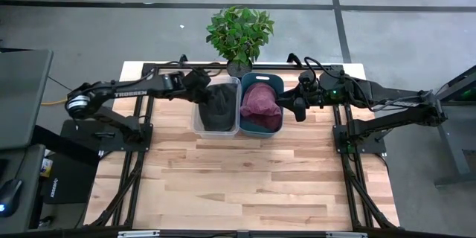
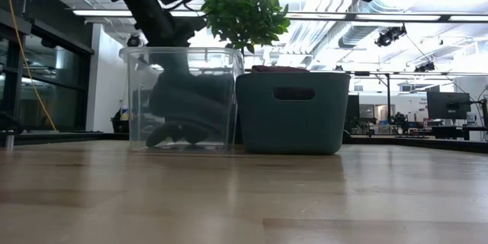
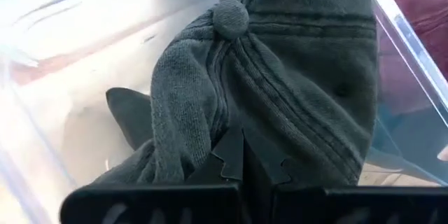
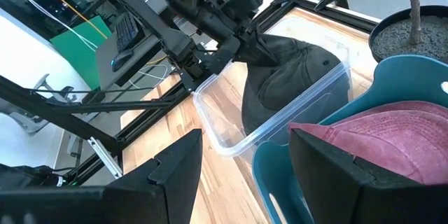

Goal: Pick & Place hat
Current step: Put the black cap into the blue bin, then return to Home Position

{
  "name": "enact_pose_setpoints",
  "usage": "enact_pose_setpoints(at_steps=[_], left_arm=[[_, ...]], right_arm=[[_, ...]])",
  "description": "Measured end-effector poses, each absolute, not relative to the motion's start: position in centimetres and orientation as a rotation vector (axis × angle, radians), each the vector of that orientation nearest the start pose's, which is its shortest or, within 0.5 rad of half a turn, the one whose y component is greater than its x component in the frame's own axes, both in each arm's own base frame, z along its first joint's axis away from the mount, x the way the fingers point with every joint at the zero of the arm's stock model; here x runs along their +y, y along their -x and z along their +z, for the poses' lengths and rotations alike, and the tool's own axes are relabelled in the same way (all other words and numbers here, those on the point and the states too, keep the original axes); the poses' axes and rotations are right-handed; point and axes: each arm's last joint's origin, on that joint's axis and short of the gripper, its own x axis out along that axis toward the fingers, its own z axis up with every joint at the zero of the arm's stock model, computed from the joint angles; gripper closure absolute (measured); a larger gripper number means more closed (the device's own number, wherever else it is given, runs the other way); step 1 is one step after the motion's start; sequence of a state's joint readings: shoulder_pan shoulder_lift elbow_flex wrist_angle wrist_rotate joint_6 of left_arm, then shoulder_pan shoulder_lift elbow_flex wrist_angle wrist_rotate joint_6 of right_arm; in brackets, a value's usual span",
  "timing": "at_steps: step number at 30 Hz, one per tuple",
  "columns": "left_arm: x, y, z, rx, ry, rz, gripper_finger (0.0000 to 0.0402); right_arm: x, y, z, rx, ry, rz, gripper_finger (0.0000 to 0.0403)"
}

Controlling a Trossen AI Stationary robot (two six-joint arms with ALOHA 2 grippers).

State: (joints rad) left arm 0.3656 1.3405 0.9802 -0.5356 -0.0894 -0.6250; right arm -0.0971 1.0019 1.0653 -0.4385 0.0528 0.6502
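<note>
Pale wood planks make up the tabletop (image 1: 245,178), which sits on a grey floor crossed by dark lines. At its far edge, the left gripper (image 3: 241,155) reaches into a clear plastic bin (image 1: 201,119) with its fingers pinched tight on the crumpled fabric of a dark grey cap (image 3: 280,91), which hangs partly inside that bin. Just beside it to the right, touching it, stands a teal bin (image 1: 260,80) with a maroon cap (image 1: 260,102) lying in it. Behind the two bins a potted plant (image 1: 239,33) stands at the far edge. The right gripper (image 1: 297,108) hovers just right of the teal bin, its fingers spread apart and holding nothing.
</note>
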Motion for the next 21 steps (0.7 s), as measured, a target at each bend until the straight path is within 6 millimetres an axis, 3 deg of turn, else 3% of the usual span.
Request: enact_pose_setpoints(at_steps=[13,21], left_arm=[[10.1,-25.8,24.8,0.763,0.708,0.681,0.0401],[10.4,-26.4,28.6,0.700,0.661,0.650,0.0402]], right_arm=[[-2.2,-20.7,36.6,0.317,-0.650,-0.260,0.0194],[-2.1,-20.7,36.5,0.325,-0.651,-0.256,0.0194]])
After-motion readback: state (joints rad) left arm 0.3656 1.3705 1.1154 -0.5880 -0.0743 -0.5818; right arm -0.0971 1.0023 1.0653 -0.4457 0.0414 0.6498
